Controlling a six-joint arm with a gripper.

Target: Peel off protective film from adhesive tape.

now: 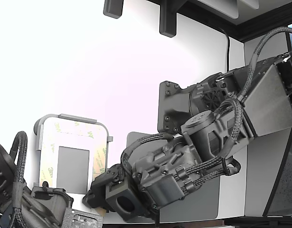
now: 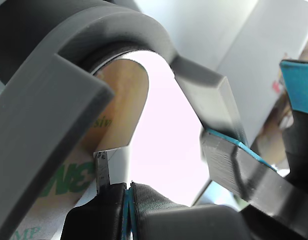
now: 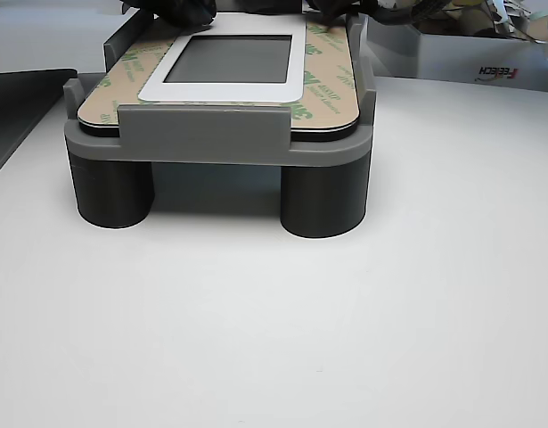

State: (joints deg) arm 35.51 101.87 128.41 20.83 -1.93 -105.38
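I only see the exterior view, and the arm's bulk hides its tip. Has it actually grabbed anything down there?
Observer: Yes. In the wrist view the gripper is shut on a white end of the protective film, which curls away above the fingertips.
Operator: And what is that grey holder standing on? From above I can't tell.
Observer: The other view, from the side, shows the holder frame raised off the table on dark round legs.
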